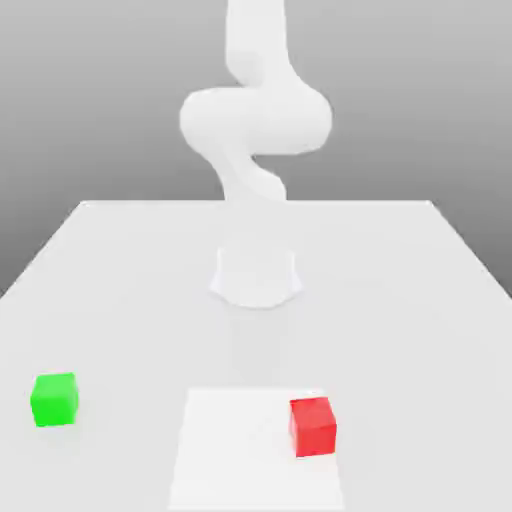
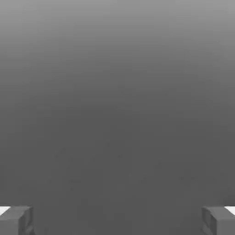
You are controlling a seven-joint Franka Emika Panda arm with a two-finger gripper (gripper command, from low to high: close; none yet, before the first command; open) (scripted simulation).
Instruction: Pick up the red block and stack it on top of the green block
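The red block point(image 1: 313, 427) is a small bright red cube resting on the white table point(image 1: 120, 290), near the front on the exterior view's right. The green block point(image 1: 54, 399) is a cube of the same size, standing apart from it near the front on the exterior view's left. In the hand view my gripper point(image 2: 117, 220) is open: its two grey fingertips point(image 2: 16, 220) stand far apart with nothing between them, against a plain grey background. The white arm point(image 1: 255, 120) rises from its base and leaves the exterior view at the top.
The arm's round base point(image 1: 256, 275) sits in the middle of the table, behind both blocks. A brighter white square patch point(image 1: 240, 455) lies flat at the table's front centre, and the red block stands on its right part.
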